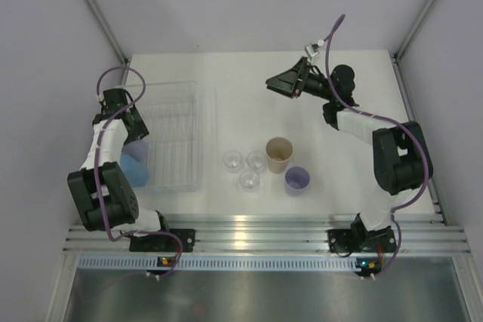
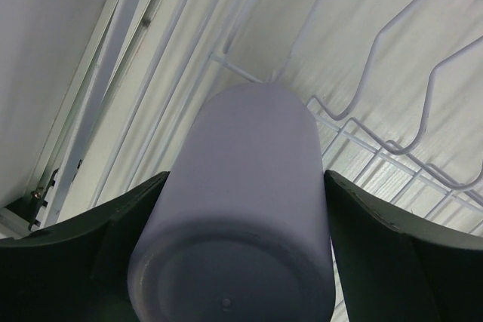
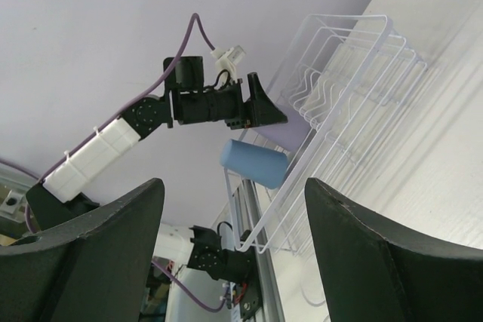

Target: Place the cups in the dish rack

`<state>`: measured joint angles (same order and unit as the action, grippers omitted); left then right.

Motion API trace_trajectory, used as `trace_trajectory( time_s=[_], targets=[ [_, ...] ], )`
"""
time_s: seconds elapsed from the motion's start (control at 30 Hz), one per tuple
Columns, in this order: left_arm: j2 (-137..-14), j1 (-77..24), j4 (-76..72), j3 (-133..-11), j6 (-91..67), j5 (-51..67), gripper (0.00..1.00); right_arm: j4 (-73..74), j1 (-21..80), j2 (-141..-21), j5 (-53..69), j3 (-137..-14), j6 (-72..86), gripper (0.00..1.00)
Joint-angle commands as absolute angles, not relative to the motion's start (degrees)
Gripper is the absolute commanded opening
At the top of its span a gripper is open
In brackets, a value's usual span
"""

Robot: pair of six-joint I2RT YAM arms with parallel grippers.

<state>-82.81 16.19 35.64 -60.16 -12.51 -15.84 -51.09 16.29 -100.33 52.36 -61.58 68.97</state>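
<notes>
We judge the step in hand to be setting a lavender cup (image 2: 241, 209) down in the dish rack (image 1: 177, 133), which sits at 9 o'clock on the worktop (image 1: 249, 96). To do it well, we want the cup resting on the slats, beside the blue cup (image 1: 136, 167) at the rack's 7 o'clock corner and not on top of it. Only then should the fingers spread, and the arm should lift straight out so nothing gets dragged. The left claw (image 2: 247, 175) has the lavender cup between its fingers, base towards the wrist camera. Both fingers lie against the cup's sides with no gap that we can see, but the claw is opening and already most of the way open. The right claw (image 1: 278, 85) hangs over the worktop at 1 o'clock, its jaws wide apart and holding nothing. Just below the middle of the worktop a beige cup (image 1: 278, 153), a second lavender one (image 1: 296, 180) and three clear cups (image 1: 248, 180) are not yet loaded.
</notes>
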Motion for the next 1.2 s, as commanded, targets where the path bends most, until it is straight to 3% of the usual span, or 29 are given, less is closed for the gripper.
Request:
trace_trajectory(
  time_s=[0.0, 0.07, 0.13, 0.5, 0.6, 0.87, 1.17],
  targets=[
    [-82.27, 16.7, 33.31, -61.7, -13.27, -15.39, 0.84, -52.21, 15.82, -97.03, 52.47, -62.75, 66.97, 0.76],
    [-82.09, 16.7, 33.4, -61.7, -13.27, -15.21, 0.86, -51.51, 15.82, -96.77, 52.47, -62.58, 66.54, 0.76],
    [-81.74, 16.61, 33.57, -61.7, -13.27, -15.38, 0.98, -50.45, 15.73, -96.16, 52.56, -62.58, 65.75, 0.76],
    [-78.14, 16.61, 36.03, -63.54, -13.01, -16.17, 0.98, -46.32, 15.73, -93.69, 52.12, -61.52, 62.23, 0.76],
    [-75.77, 16.7, 36.12, -63.89, -12.75, -16.96, 0.98, -39.31, 15.73, -92.38, 51.77, -61.96, 56.62, 0.76],
    [-71.64, 16.7, 37.7, -66.27, -13.01, -20.83, 0.98, 2.66, 16.08, -85.7, 45.97, -67.76, 26.24, 0.77],
    [-65.83, 16.7, 37.88, -71.19, -16.17, -15.83, 0.98, 18.63, 16.43, -77.09, 34.65, -63.9, 15.12, 0.77]
  ],
)
